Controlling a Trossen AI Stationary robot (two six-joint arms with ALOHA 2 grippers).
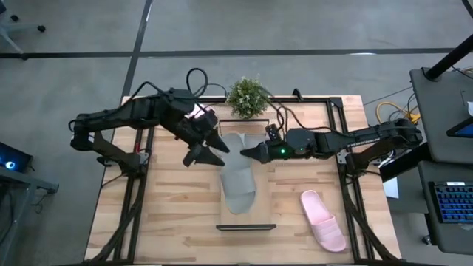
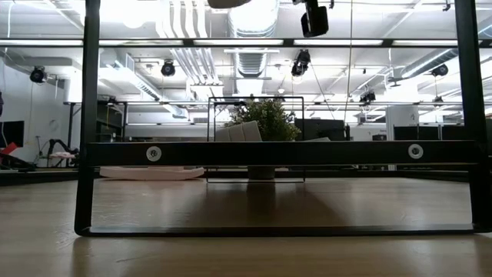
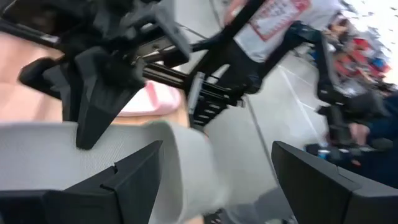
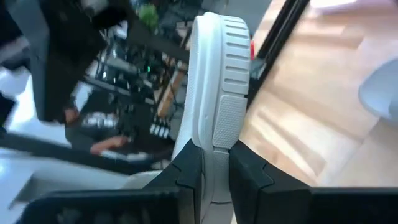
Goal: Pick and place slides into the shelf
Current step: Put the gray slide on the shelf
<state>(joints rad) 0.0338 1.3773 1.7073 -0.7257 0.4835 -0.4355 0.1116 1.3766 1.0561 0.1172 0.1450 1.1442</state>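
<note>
A grey slide (image 1: pixel 238 177) lies lengthwise over the shelf (image 1: pixel 246 227), whose black frame fills the low view (image 2: pixel 277 154). My right gripper (image 1: pixel 246 153) reaches in from the table's right and is shut on this slide's far part. My left gripper (image 1: pixel 214 151) is open at the slide's left side; in its wrist view the slide (image 3: pixel 180 168) shows between its spread fingers. A pale pink slide (image 1: pixel 323 219) lies sole down on the table near the right front. The other slides do not show clearly. My right gripper pinches the grey slide's sole (image 4: pixel 219 127) between its two fingers, one on each broad face, close to the ribbed rim (image 4: pixel 231 50). The fingers come level from the table's right, across the slide. The wooden tabletop shows well beyond the slide, which looks lifted. My left gripper: I cannot tell whether it touches the slide.
A small potted plant (image 1: pixel 247 96) stands at the far edge behind the shelf. Black rails (image 1: pixel 347 185) run along the table's left and right sides. Bare wood lies left of the shelf (image 1: pixel 177 207). People show in the room beyond the table.
</note>
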